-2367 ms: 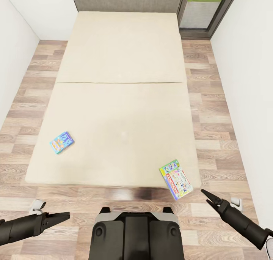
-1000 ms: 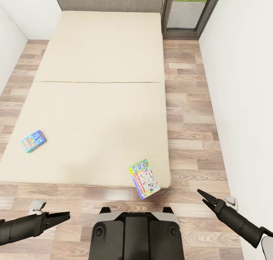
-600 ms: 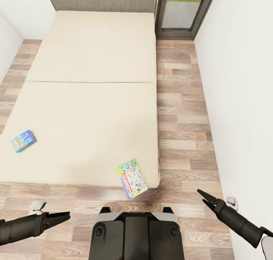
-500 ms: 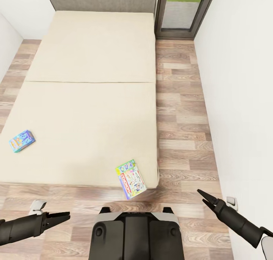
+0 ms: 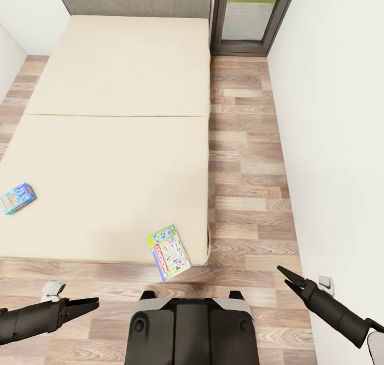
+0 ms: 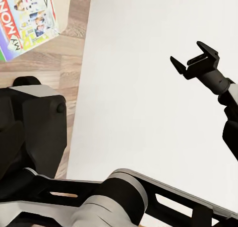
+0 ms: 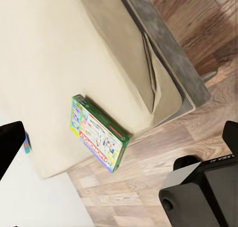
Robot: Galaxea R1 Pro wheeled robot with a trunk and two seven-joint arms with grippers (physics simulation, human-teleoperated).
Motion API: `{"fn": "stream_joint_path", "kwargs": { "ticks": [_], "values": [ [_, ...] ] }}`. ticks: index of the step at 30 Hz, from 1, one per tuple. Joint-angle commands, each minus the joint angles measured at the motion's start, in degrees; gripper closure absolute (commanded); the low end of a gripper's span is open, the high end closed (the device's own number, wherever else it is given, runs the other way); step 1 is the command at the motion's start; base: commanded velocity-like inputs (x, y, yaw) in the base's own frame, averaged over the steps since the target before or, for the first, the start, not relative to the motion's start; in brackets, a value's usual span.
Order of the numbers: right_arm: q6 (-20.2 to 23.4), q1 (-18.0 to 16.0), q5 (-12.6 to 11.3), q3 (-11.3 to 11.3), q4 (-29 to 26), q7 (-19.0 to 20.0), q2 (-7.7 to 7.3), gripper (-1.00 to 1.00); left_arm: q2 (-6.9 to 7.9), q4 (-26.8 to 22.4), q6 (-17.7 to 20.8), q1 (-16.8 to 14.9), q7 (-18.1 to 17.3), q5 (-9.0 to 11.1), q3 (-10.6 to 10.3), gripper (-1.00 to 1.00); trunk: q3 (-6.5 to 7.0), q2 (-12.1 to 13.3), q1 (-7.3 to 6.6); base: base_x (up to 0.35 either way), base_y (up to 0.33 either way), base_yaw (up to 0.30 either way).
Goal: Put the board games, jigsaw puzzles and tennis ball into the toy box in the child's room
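A green-edged board game [image 5: 168, 252] lies flat at the near right corner of the bed [image 5: 106, 141], its near end overhanging the mattress edge above the wooden floor [image 5: 250, 184]; its long axis runs roughly from the foot of the bed toward the headboard, skewed slightly, the near end swung toward the robot's right. The left wrist view catches a corner of the same box [image 6: 27, 16] closely enough to show white lettering on a red band along one long side, which the head view blurs; the right wrist view shows the box [image 7: 99, 132] from the side, with its green edge and its thickness. A second, smaller blue board game [image 5: 17, 198] sits far to the left on the bed, long axis running across the bed and slightly tilted. The left pincer [image 5: 89, 303] is held low on the robot's left, forearm nearly level, pointing inward toward the base, and I cannot tell whether it is released or clenched. The right pincer [image 5: 286, 277] reaches up and inward from the lower right, fingers parted and holding nothing, which the left wrist view [image 6: 194, 62] confirms against the white wall [image 5: 341, 141].
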Motion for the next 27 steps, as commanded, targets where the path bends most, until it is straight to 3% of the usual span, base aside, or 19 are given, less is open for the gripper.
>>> {"fn": "stream_joint_path", "kwargs": {
  "ticks": [1,7,14,18,23,27],
  "values": [
    [0.3,0.0,0.1,-0.1,0.0,0.3,0.00,-1.00,0.00,0.0,0.6,0.0,-0.2,-0.1,0.0,-1.00,-0.06,-0.1,0.03,0.001,-0.129,0.000],
    [0.3,0.0,0.1,0.0,0.0,0.3,0.05,-1.00,-0.39,0.2,0.1,-0.1,-0.2,-0.2,-0.2,-1.00,-0.06,-0.1,0.03,0.001,-0.074,0.000],
    [0.4,0.0,0.2,0.2,0.0,0.3,0.08,-1.00,-2.40,0.9,-3.1,-0.3,0.2,-0.4,-0.4,-1.00,-0.06,-0.1,0.03,0.000,-0.016,0.000],
    [0.4,0.0,0.2,0.3,0.0,0.3,0.09,-1.00,-3.33,1.4,-4.1,-0.6,2.4,-0.4,-0.4,-1.00,-0.06,-0.1,0.03,0.000,-0.005,0.000],
    [0.4,0.0,0.3,0.4,-0.1,0.3,0.09,-1.00,-5.90,4.6,-6.2,-2.6,8.5,-0.2,-0.5,-1.00,-0.06,-0.1,0.03,0.000,-0.002,0.000],
    [0.4,0.0,0.3,0.4,-0.2,0.4,0.07,-1.00,-7.14,11.0,-10.6,-5.5,11.7,-0.3,-0.5,-1.00,-0.06,-0.1,0.03,0.000,0.000,0.000]
  ]
}}
